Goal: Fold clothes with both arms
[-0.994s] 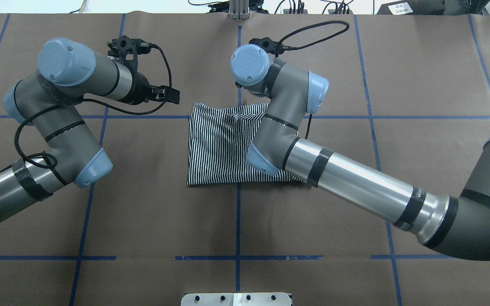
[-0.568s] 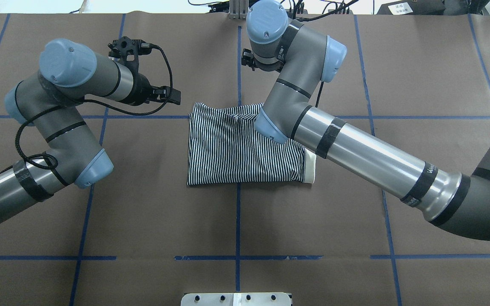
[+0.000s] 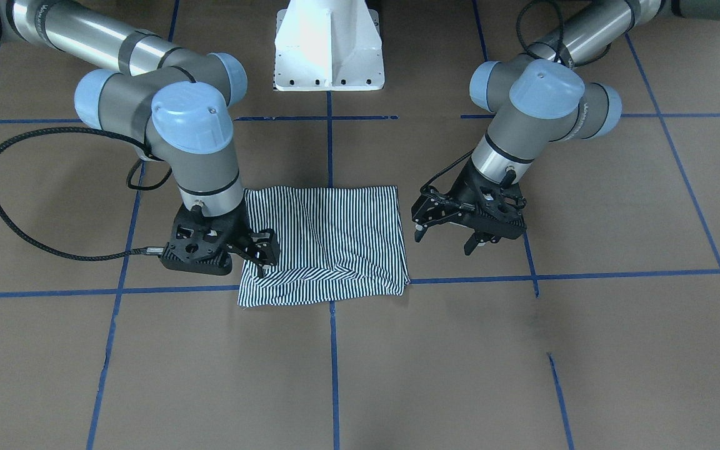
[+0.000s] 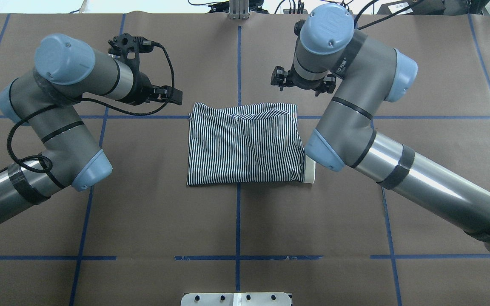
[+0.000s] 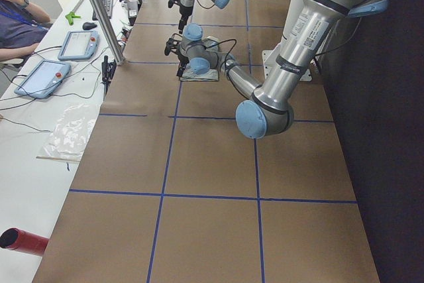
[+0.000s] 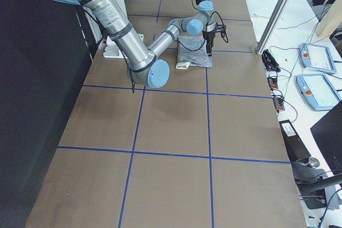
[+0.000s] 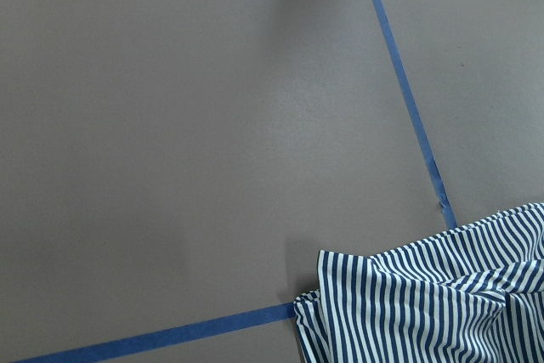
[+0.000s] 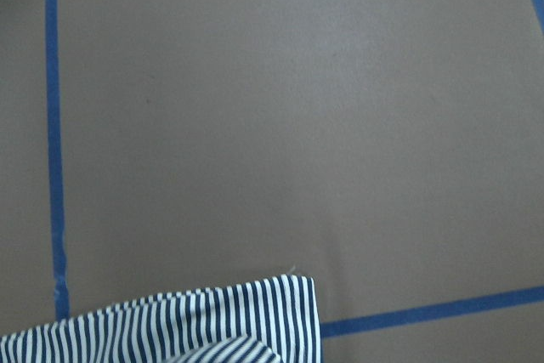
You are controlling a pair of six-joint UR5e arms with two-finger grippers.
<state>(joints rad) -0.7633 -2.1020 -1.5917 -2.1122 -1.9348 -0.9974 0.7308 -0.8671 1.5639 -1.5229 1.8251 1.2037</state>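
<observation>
**Folded striped shirt lies between the two grippers**

The polo shirt [image 4: 245,144] lies flat in the middle of the table [image 4: 143,212], folded to a rough rectangle across the centre blue tape line [image 4: 237,221]. Its cream collar [image 4: 310,170] shows at one near corner. The left gripper [image 3: 444,242] hangs just beside the shirt, not touching it, with the jaws spread and empty. The right gripper [image 3: 262,250] is over the opposite edge; its jaws are open and empty, not touching the shirt.
</observation>
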